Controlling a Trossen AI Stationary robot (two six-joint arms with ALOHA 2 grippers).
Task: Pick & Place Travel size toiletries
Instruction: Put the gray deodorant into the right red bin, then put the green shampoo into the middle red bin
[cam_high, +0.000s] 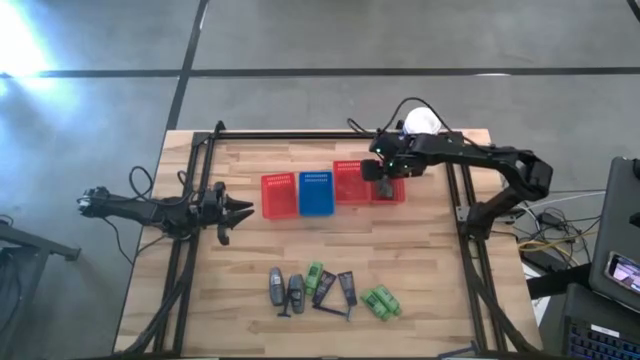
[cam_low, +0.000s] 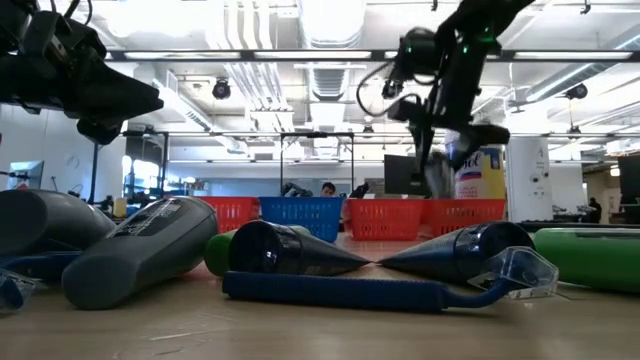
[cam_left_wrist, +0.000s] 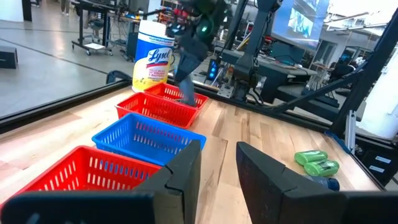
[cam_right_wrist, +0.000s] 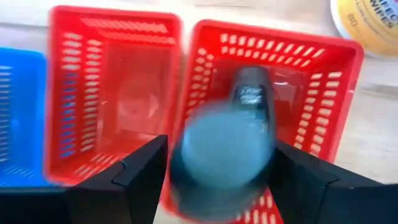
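- The right gripper (cam_high: 384, 184) hangs over the rightmost red basket (cam_high: 389, 192) in the row of 4 baskets near the far side of the wooden table (cam_high: 430, 260).
- In the right wrist view a grey bottle (cam_right_wrist: 225, 146) sits between the 2 dark fingers (cam_right_wrist: 142, 171), blurred, directly above that basket; whether the fingers are touching it or standing just apart from it I cannot tell.
- The next red basket (cam_high: 349, 181) sits touching the first; beyond it come the blue basket (cam_high: 316, 193) and a further red basket (cam_high: 277, 195).
- A yellow canister with a white lid (cam_high: 421, 122) stands behind the right end of the row.
- The left gripper (cam_high: 238, 211) waits raised at the left end of the basket row, its fingers (cam_left_wrist: 186, 177) set with a narrow gap — nothing between them.
- The remaining toiletries lie in a loose row near the front edge: 2 grey bottles (cam_high: 286, 290), a green bottle (cam_high: 314, 274), 2 dark tubes (cam_high: 336, 288), 2 thin dark razors (cam_high: 336, 310) and a pair of green bottles (cam_high: 380, 301), well apart from both grippers.
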